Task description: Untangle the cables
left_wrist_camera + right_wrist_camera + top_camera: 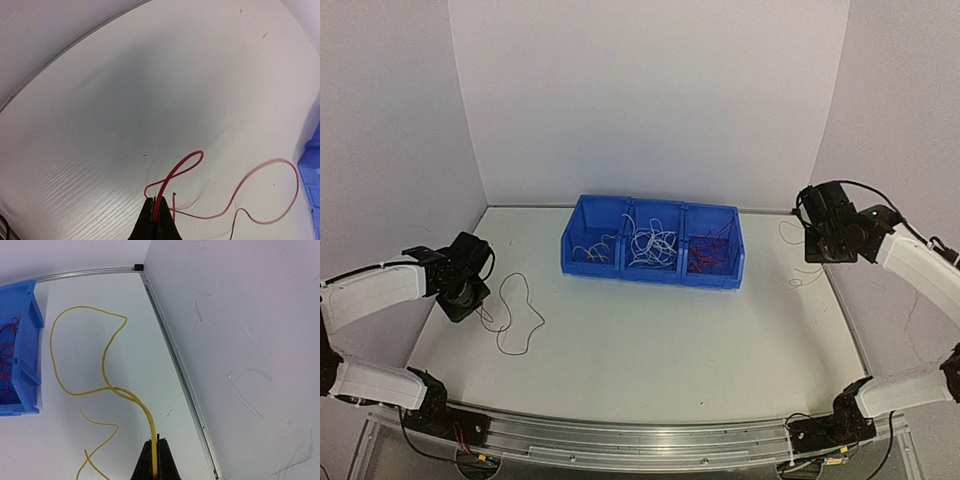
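The bin sat mid-table with cables in its compartments, a loose cable left of it, another cable right.

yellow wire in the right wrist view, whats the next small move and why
Probably raise the right end effector a little: it is shut on the yellow wire, whose loops lie slack on the table beside the bin, so lifting should straighten them.

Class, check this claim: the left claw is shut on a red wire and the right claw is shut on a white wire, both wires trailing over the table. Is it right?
Not quite. The right claw is shut on a yellow wire, not a white one, as the right wrist view shows. The rest stands.
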Available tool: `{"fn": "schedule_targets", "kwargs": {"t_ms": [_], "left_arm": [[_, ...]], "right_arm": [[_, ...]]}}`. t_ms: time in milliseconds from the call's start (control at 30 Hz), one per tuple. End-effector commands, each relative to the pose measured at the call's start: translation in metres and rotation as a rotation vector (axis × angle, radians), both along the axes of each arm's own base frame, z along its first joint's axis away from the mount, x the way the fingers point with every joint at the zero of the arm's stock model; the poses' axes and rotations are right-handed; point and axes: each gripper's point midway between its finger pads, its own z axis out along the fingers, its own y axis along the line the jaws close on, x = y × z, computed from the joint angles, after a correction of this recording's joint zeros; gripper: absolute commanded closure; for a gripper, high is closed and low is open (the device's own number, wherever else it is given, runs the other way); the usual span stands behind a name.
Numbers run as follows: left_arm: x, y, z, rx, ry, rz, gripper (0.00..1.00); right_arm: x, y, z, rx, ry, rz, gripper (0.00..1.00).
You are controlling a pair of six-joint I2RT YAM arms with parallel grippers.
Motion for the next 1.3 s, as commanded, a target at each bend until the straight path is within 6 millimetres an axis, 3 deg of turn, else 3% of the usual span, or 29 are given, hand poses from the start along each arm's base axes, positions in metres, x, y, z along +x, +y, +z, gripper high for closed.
{"fn": "schedule_targets", "kwargs": {"t_ms": [0, 100, 367, 567, 700, 833, 900, 967, 1133, 1267], "left_arm": [[0.010, -0.017, 0.005, -0.035, -0.047, -0.159, 1.00], [0.021, -0.046, 0.006, -0.123, -0.099, -0.304, 1.00], [0.027, -0.093, 0.008, -0.286, -0.173, -0.530, 1.00], [0.025, -0.114, 0.011, -0.380, -0.202, -0.615, 1.00], [0.022, -0.121, 0.013, -0.404, -0.213, -0.639, 1.00], [0.019, -0.123, 0.014, -0.419, -0.219, -0.643, 1.00], [0.018, -0.123, 0.014, -0.421, -0.218, -0.642, 1.00], [0.017, -0.123, 0.013, -0.424, -0.217, -0.643, 1.00], [0.014, -0.122, 0.010, -0.418, -0.211, -0.644, 1.00], [0.014, -0.122, 0.006, -0.414, -0.200, -0.643, 1.00]], "right_arm": [[0.001, 0.031, 0.010, 0.119, 0.037, 0.172, 1.00], [0.003, 0.060, 0.027, 0.255, 0.020, 0.287, 1.00], [-0.001, 0.188, 0.082, 0.770, -0.009, 0.757, 1.00], [0.012, 0.279, 0.110, 0.745, -0.079, 0.963, 1.00], [0.041, 0.327, 0.119, 0.742, -0.130, 1.001, 1.00], [0.082, 0.362, 0.109, 0.715, -0.166, 0.976, 1.00], [0.102, 0.375, 0.114, 0.709, -0.223, 0.965, 1.00], [0.124, 0.384, 0.105, 0.694, -0.259, 0.927, 1.00], [0.162, 0.413, 0.103, 0.699, -0.343, 0.922, 1.00], [0.187, 0.425, 0.090, 0.687, -0.383, 0.880, 1.00]]}}
